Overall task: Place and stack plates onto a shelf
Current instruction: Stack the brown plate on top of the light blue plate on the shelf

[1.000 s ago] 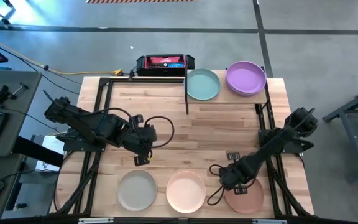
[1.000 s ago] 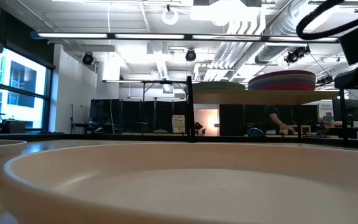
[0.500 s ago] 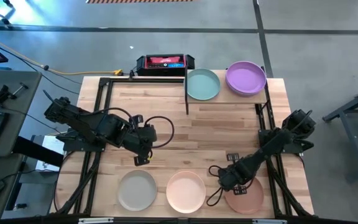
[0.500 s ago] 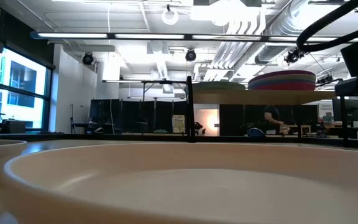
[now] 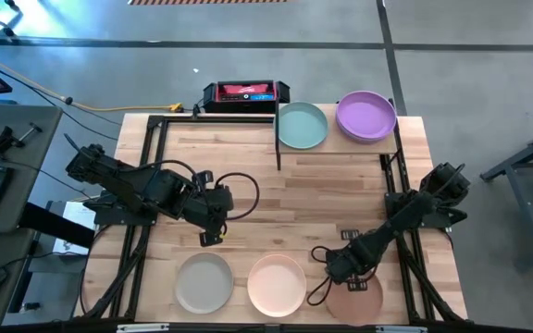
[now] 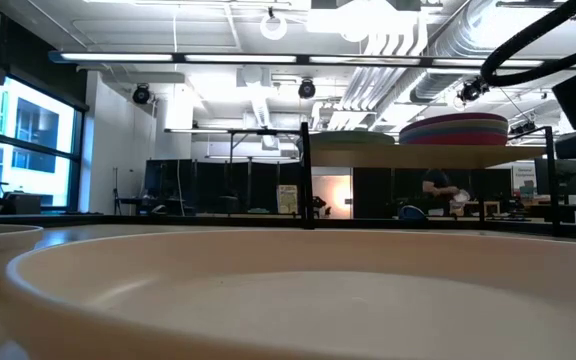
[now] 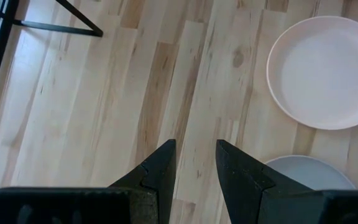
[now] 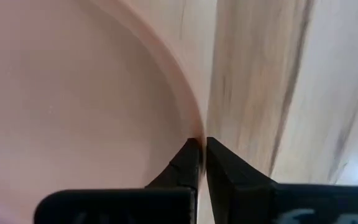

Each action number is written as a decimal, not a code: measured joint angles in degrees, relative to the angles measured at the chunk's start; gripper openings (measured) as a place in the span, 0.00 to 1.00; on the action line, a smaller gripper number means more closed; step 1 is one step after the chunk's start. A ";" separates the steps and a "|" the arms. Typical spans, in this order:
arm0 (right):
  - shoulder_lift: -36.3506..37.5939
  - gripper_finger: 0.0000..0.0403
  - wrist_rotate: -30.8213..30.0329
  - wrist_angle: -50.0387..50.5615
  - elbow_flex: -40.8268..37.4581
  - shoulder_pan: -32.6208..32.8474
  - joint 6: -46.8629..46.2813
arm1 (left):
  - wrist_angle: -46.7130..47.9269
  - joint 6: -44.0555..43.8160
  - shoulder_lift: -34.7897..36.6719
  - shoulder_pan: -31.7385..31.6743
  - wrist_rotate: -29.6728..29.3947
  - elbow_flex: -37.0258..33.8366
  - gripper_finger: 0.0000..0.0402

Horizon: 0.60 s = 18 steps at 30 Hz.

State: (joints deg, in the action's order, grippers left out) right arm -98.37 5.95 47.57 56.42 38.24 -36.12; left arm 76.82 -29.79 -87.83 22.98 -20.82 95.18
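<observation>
Step in hand: pickup; your right gripper (image 8: 197, 144) is pinched onto the rim of the terracotta plate (image 5: 361, 298) at the table's near edge; your left gripper (image 7: 194, 152) waits parted over bare wood; next, lift level and carry to the shelf (image 5: 336, 153).

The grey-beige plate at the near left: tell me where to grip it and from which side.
Pinch the raised rim of the grey-beige plate; it lies flat and shallow on the table, so only the rim offers a hold. Probably come from above at its far edge, nearest the open left gripper. The right gripper is shut on the terracotta plate the same way.
</observation>
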 joint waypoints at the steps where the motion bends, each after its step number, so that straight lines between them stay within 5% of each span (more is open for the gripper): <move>1: 0.02 0.00 0.65 0.10 0.00 0.00 -0.06 | -0.01 -0.01 0.00 0.00 0.00 0.00 0.25; 11: 0.37 0.00 -0.35 14.01 10.11 -1.05 0.12 | 0.02 0.00 0.00 0.00 0.00 0.00 0.25; 18: 1.78 0.00 -7.04 23.72 20.51 -3.78 0.11 | 0.02 1.50 -0.01 0.00 0.01 0.00 0.25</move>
State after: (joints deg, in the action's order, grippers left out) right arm -96.59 -1.09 71.29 76.93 34.46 -36.01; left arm 76.84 -28.29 -87.84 22.98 -20.81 95.18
